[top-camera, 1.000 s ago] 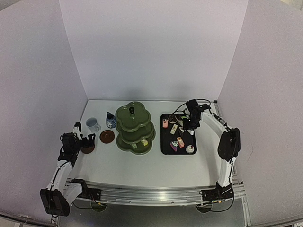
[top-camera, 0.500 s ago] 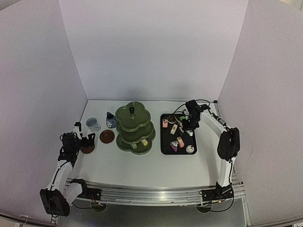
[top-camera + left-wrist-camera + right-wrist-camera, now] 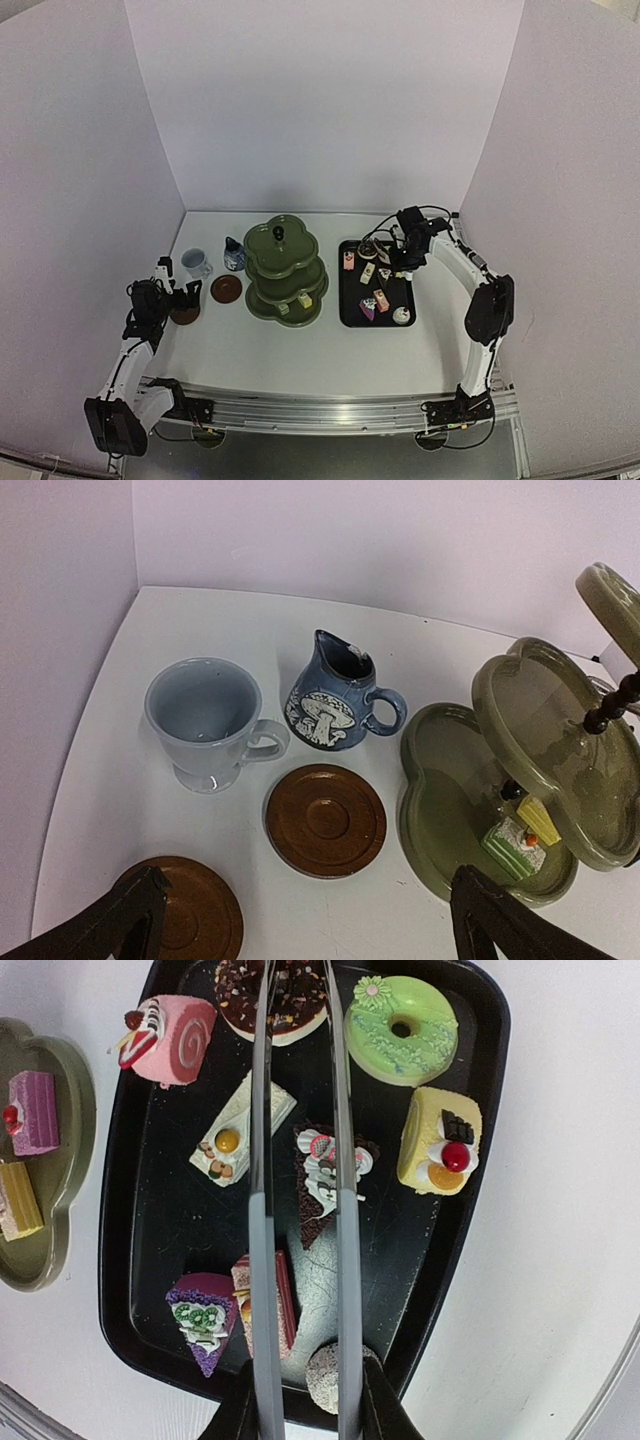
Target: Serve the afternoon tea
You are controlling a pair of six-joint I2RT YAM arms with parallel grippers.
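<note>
White walls (image 3: 320, 100) box in a pale table (image 3: 300, 350). From above, the dark green three-tier stand (image 3: 285, 270) sits mid-table, probably so either arm can reach it, with the black tray (image 3: 350, 295) just to its right. The left gripper (image 3: 186, 298) hovers low near the left edge, and the right gripper (image 3: 408, 258) hangs over the tray's far end. The left wrist view shows that arm's dark fingers spread wide at the bottom corners, holding nothing. Beyond them stand a glossy, footed pale mug (image 3: 205, 720) and a blue glazed pot (image 3: 335, 695) with a white mushroom on it. Two round, ringed brown coasters (image 3: 325, 820) lie bare in front, so seating the vessels looks like this arm's job. The stand's scalloped lowest tier carries at least three small slices. In the right wrist view, the fingers are clamped on the handle end of metal tongs (image 3: 262, 1210). Their slim polished arms run close and nearly parallel over the tray, a sensible reach for tiny cakes (image 3: 440, 1140): frosted doughnuts, a pink roll, wedges and a powdery ball. The tips leave the frame beside a chocolate doughnut, so I cannot tell whether they pinch anything.
</note>
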